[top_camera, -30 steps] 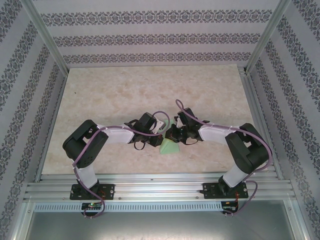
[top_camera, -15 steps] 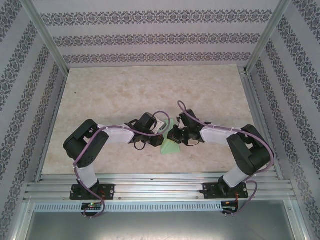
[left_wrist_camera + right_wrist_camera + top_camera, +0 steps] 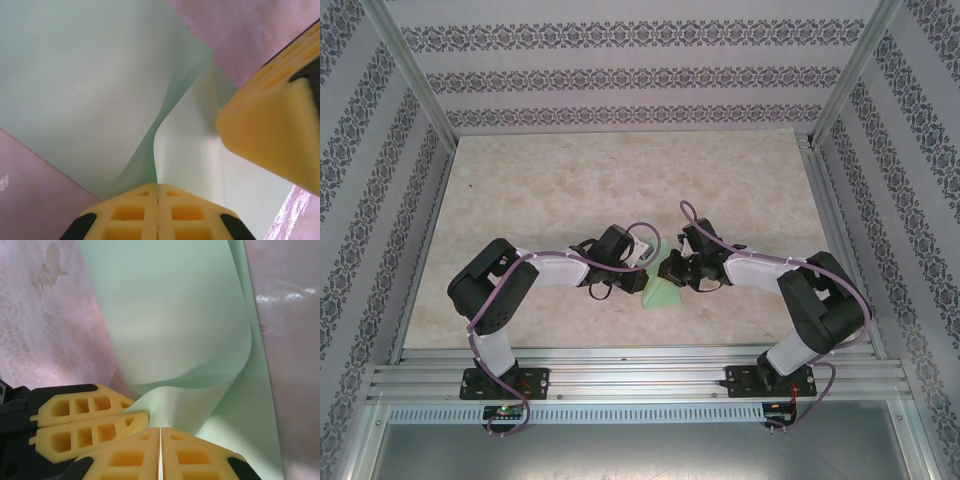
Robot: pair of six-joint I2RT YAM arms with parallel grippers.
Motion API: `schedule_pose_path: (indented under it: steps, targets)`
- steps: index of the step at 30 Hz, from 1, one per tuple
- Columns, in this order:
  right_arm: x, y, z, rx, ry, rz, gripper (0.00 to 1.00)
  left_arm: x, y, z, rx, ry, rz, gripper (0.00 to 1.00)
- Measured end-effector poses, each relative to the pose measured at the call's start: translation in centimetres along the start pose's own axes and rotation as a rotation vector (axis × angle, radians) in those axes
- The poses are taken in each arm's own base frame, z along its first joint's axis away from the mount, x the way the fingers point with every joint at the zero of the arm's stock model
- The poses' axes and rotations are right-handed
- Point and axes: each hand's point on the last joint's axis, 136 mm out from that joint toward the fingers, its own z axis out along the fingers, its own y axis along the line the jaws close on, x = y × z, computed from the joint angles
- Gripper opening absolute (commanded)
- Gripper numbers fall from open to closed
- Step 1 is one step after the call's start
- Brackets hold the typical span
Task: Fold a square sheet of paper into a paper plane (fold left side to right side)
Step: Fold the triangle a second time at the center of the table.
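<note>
Fingers [image 3: 132, 216] of the left gripper [image 3: 158, 186] are pinching a fold of the green paper sheet [image 3: 90, 75]; the right gripper [image 3: 160, 430] is pinching it too. It is lying on the table [image 3: 570, 180], six o'clock from centre, grippers over its middle.

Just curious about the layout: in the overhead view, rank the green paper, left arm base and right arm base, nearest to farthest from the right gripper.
From the right gripper:
1. green paper, pinched in it, table centre.
2. right arm base, near edge, right.
3. left arm base, near edge, left.
</note>
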Motion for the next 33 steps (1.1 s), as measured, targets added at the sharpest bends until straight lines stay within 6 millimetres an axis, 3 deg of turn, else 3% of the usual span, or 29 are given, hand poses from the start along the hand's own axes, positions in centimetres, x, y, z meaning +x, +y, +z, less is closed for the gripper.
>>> schedule_pose_path:
  steps: [8, 26, 33]
  targets:
    - [0.2, 0.0, 0.9, 0.009, 0.018, -0.005, 0.10, 0.0, 0.0, 0.1, 0.001, 0.000, 0.000, 0.08]
    - [0.9, -2.1, 0.8, 0.104, 0.035, 0.011, 0.10, -0.3, -0.2, 0.3, 0.012, 0.000, 0.002, 0.08]
    - [1.0, -2.5, 0.9, 0.118, 0.042, 0.005, 0.09, -0.4, -0.2, 0.3, 0.012, -0.002, 0.001, 0.15]
